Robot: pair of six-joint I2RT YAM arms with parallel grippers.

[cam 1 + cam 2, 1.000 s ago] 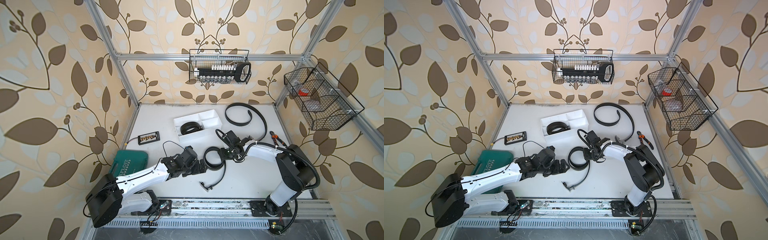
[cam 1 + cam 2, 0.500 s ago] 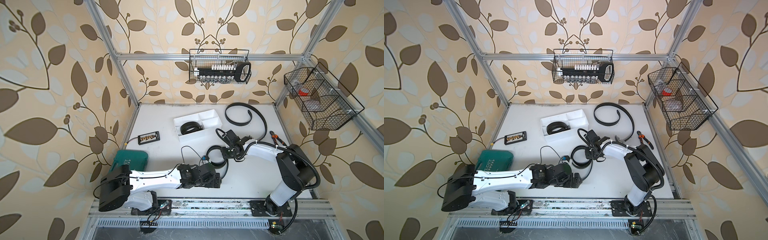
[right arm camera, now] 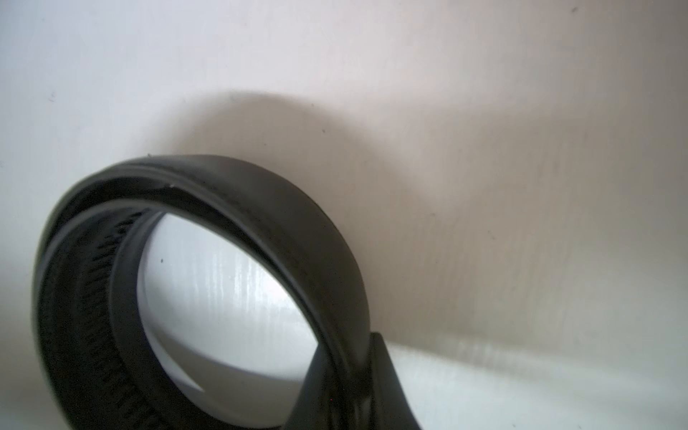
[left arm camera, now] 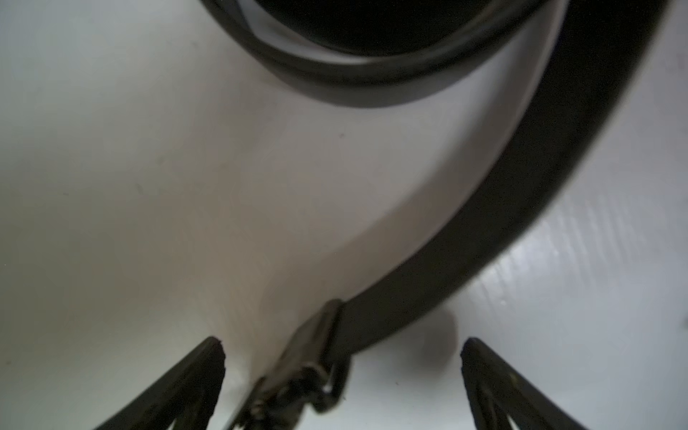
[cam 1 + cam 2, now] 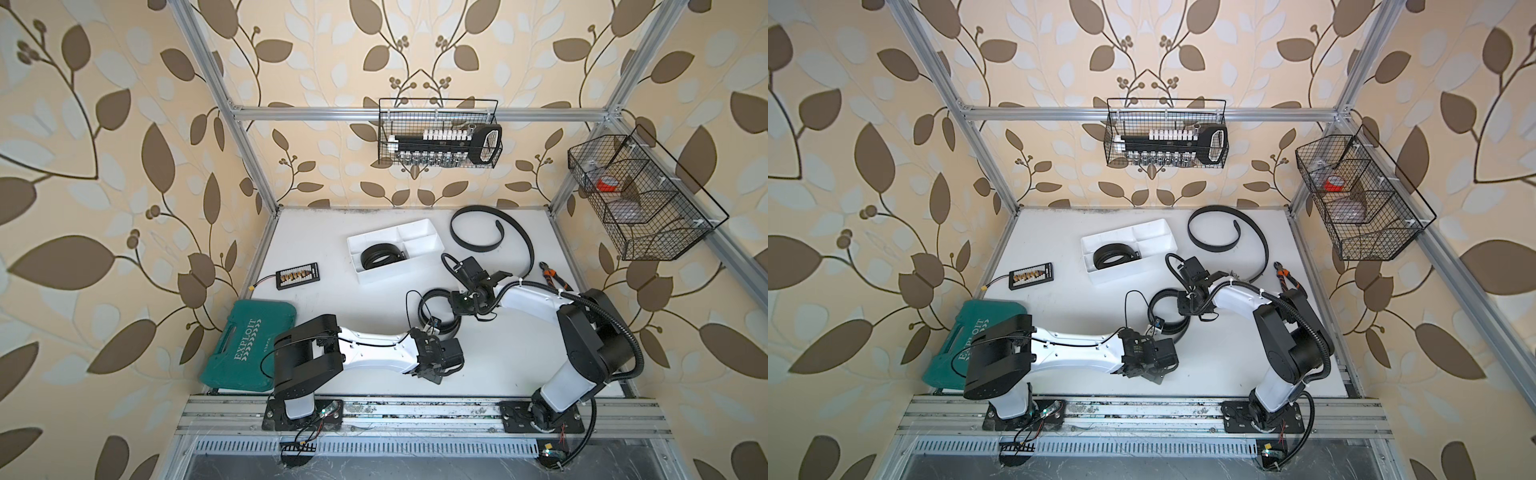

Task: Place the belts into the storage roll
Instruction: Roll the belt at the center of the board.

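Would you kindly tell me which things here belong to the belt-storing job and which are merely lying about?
Job: white four-compartment plastic tray; coiled black belt in it; half-coiled black belt pinched by the right gripper; long loose black belt behind.

Lying about: green plastic tool case; back-wall black wire basket; side-wall black wire basket; small black rectangular board; orange-handled pliers.

Overhead stereo pair, close-up wrist cameras

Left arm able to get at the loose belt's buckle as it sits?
Likely yes. The left gripper is open with the buckle on the table between its fingers, nothing in between. The right gripper is shut on that belt, which may limit slack.
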